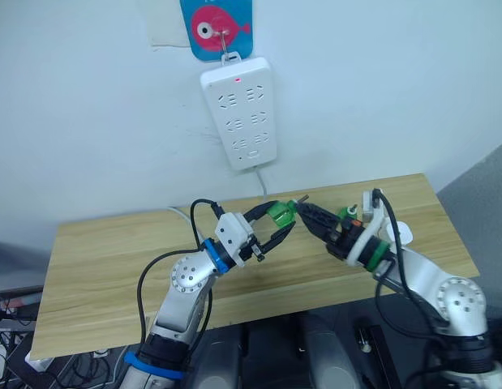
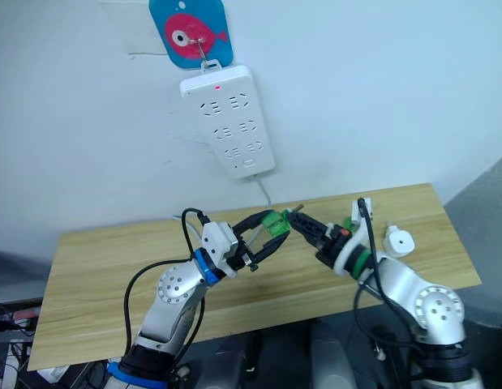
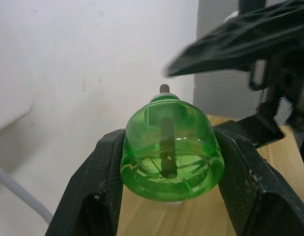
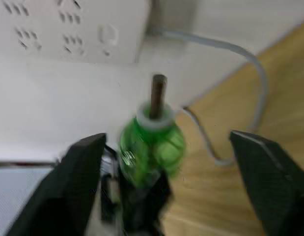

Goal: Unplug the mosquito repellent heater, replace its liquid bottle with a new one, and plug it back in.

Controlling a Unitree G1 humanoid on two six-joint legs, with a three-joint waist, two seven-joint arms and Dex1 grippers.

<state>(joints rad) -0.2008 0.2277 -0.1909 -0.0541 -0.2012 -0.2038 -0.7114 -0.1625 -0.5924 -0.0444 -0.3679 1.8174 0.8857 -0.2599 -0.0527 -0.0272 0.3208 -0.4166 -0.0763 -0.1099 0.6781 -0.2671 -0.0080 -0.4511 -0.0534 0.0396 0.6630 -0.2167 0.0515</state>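
Note:
A green liquid bottle (image 1: pixel 281 215) with a dark wick sticking out of its white neck is held above the table's middle. My left gripper (image 1: pixel 276 222) is shut on it, one black finger on each side of the bottle (image 3: pixel 171 147). My right gripper (image 1: pixel 309 215) is open just to the right of it, with its fingers (image 4: pixel 83 167) spread wide and the wick end of the bottle (image 4: pixel 152 145) pointing between them without touching. The mosquito repellent heater (image 2: pixel 399 241), small, white and rounded, lies unplugged on the table at the far right, behind my right arm.
A long white power strip (image 1: pixel 240 111) with a red light hangs on the wall under a blue fish hook (image 1: pixel 218 28). Its white cable (image 1: pixel 261 185) drops to the wooden table (image 1: pixel 113 251). The table's left half is bare wood.

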